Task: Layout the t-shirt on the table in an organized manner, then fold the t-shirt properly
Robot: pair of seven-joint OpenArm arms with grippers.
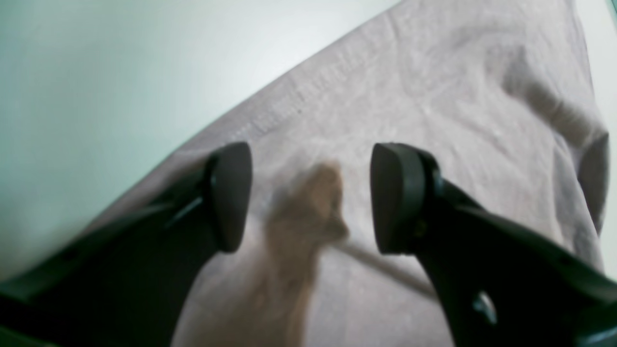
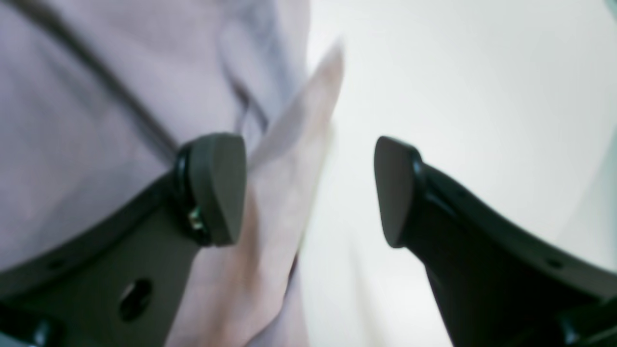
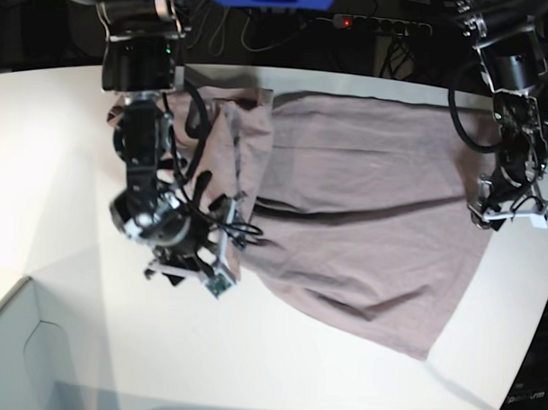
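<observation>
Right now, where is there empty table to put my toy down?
The table is bare left of the right tool, and along the front below the t-shirt hem. The middle is all shirt, and the left tool crowds the right edge.

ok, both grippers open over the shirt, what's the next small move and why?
Probably close the left gripper on the raised pinch of t-shirt between its fingers. It straddles a bunched ridge at the hem end, while the right gripper is open beside a loose fold at the sleeve end. The cloth lies creased on the table.
</observation>
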